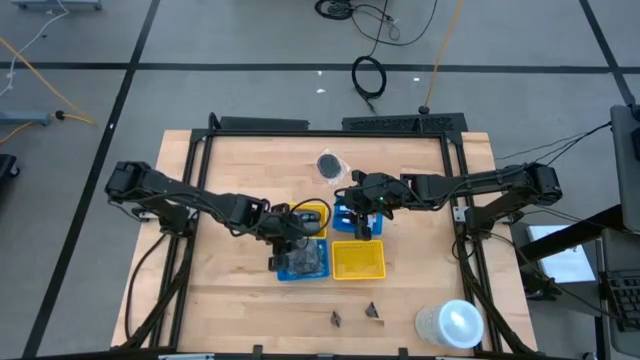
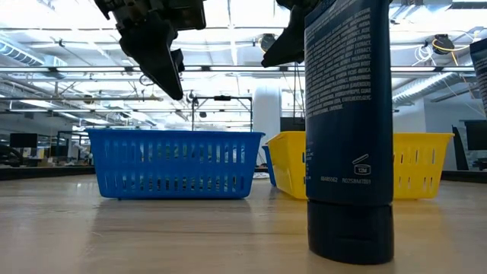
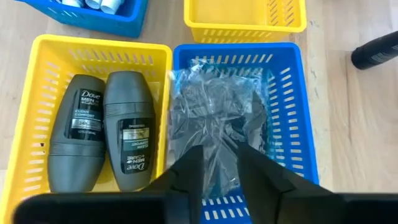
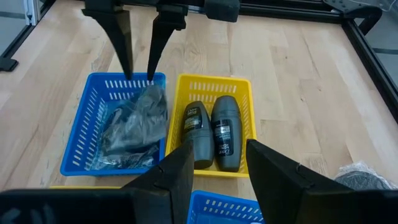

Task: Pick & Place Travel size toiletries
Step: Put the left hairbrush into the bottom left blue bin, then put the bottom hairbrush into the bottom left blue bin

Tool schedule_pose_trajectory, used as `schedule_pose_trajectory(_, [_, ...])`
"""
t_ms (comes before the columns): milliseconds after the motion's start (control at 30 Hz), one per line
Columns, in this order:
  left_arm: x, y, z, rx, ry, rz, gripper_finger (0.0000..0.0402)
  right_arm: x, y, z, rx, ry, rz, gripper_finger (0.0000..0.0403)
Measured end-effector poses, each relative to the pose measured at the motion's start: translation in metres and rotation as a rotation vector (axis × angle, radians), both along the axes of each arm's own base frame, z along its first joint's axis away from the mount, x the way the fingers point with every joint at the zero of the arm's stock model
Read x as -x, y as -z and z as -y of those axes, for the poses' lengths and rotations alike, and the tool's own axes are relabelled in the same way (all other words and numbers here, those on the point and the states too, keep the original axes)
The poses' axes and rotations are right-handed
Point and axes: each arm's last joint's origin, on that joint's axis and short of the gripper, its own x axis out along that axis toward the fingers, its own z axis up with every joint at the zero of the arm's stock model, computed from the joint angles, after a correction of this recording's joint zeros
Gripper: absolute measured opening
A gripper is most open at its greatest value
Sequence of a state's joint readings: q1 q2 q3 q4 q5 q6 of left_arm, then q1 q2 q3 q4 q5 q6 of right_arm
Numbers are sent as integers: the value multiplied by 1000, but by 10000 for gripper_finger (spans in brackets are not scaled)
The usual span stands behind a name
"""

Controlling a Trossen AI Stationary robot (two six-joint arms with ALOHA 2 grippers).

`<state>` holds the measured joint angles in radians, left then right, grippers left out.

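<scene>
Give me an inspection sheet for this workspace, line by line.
Surface: wooden table, with small baskets at its middle.
Job's things: white-capped tubes in a second blue basket, mostly cut off at the picture's edge.
Clutter: two dark deodorants in a yellow basket; crumpled clear plastic in a blue basket; two dark tubes standing on their caps.
Grippers: left gripper open above the plastic; right gripper open, holding nothing.
Cables: black coil on the floor.
Surroundings: large lit hall; no person seen.

Two grey deodorants [image 3: 102, 137] side by side in yellow basket [image 3: 31, 112]; crumpled clear bags [image 3: 214, 124] in blue basket [image 3: 295, 118]
</scene>
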<state>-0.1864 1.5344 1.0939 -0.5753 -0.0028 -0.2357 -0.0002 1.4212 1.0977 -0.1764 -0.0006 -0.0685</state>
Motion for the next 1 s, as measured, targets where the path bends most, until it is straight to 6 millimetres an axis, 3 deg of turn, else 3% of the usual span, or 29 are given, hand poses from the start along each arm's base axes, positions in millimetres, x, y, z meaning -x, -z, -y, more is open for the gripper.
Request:
schedule_pose_trajectory(267, [0,0,2,0,7,1,132,0,0,0,0,0,-1,141])
schedule_pose_trajectory(733, [0,0,0,-35,-2,8,134,0,0,3,11,42,0,141])
schedule_pose_trajectory(1000, [7,-6,-9,-189,-75,12,134,-2,26,44,-13,292,-73,141])
